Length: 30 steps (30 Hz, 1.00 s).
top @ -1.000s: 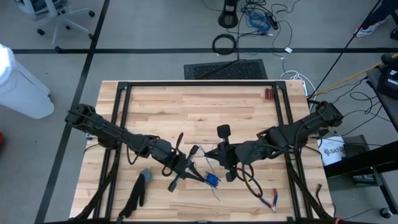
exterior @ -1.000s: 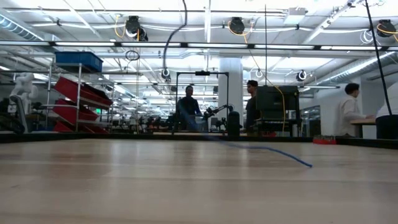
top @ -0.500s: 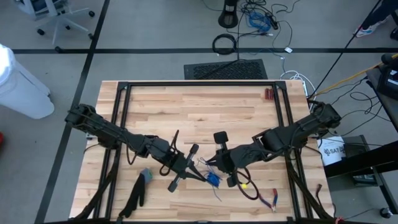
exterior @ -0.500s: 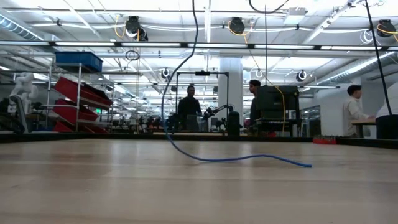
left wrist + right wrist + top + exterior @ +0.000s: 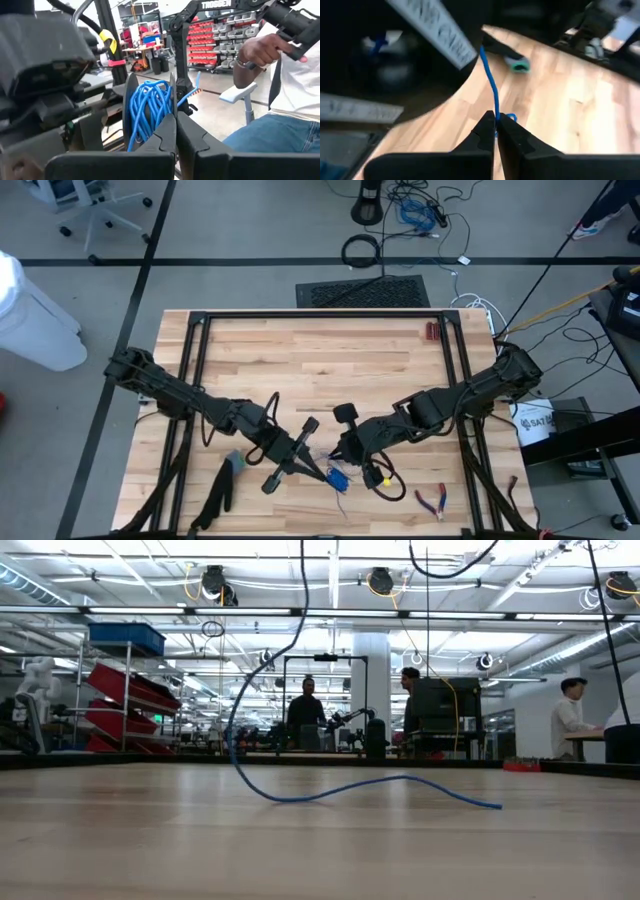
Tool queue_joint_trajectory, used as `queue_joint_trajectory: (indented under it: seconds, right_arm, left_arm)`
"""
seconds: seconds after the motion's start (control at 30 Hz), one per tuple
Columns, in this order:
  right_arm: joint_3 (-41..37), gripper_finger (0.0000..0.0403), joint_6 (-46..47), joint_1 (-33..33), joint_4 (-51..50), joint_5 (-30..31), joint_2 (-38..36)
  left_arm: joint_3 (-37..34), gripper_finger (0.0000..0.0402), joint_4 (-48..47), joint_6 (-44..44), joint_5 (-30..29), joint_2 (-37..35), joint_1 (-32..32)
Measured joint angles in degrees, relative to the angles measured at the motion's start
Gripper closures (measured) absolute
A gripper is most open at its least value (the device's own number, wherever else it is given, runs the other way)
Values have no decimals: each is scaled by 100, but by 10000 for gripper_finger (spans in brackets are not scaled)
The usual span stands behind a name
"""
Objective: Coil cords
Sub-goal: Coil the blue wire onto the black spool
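Observation:
The thin blue cord is wound on a black spool in my left gripper [image 5: 175,127], which is shut on the spool's rim. In the high view the spool [image 5: 338,476] sits near the table's near edge, between my left gripper [image 5: 325,471] and my right gripper [image 5: 349,461]. My right gripper [image 5: 495,127] is shut on one strand of the cord [image 5: 492,95]. In the low view the cord's loose length [image 5: 380,783] lies on the table, its free end [image 5: 498,806] to the right, and rises out of the picture's top. My left gripper pinches the spool's rim [image 5: 161,114] between its two fingers. The spool stands up past the fingertips, clear of the table. My right gripper pinches a single strand [image 5: 495,119] between its two fingers. The strand runs straight on from the fingers toward my left arm [image 5: 435,35].
Red-handled pliers [image 5: 432,500] lie near the table's near right corner. A dark glove-like thing [image 5: 218,495] and a small teal object [image 5: 235,462] lie at the near left. A small red object [image 5: 431,331] lies at the far right. A person [image 5: 280,85] stands beyond the table.
My right gripper has gone toward the table's near edge, closer to my left gripper and the spool. In the low view more of the cord has come down onto the table, and its rising part has shifted left.

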Motion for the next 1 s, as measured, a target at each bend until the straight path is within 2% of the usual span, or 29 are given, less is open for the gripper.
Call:
queue_joint_trajectory:
  seconds: [0.33,0.47,0.63,0.77,0.87,1.0]
  right_arm:
    - [0,355,505,125,-730,31,-144]
    - [1,334,774,268,-985,321,-290]
    - [2,312,1521,585,-1738,1123,-377]
    - [-15,302,2465,1065,-2084,1774,-386]
    - [-240,301,2968,1485,-1670,2432,-388]
    - [-830,300,3094,1933,-365,3808,-384]
  left_arm:
    - [0,402,-11,15,-15,-31,-13]
    - [0,402,-4,120,-43,-31,-15]
    - [0,402,-20,109,-333,-57,-13]
    - [0,402,-113,80,-831,-155,-13]
    - [0,402,-240,-66,-1352,-255,-13]
    - [0,402,-322,-171,-1746,-303,-9]
